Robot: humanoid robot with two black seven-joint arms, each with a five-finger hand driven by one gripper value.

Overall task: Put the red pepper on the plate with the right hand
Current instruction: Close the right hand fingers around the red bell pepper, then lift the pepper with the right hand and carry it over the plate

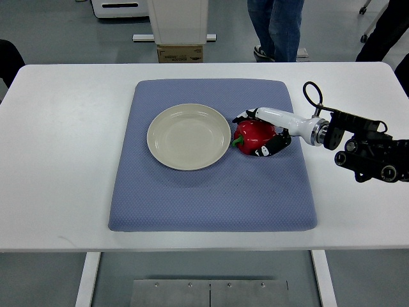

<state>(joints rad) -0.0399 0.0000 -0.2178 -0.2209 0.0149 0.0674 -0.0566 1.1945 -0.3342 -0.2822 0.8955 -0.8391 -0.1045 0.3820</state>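
one camera looks steeply down from the robot's side onto the white table (57, 160).

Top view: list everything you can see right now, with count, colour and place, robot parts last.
red pepper: 1, red, on the mat just right of the plate
plate: 1, cream, empty, centre of the mat
mat: 1, blue-grey, on the table
table: 1, white
cardboard box: 1, brown, floor beyond the table
person's legs: 1 person, blue jeans, behind the table
right hand: 1, white and black, curled around the pepper
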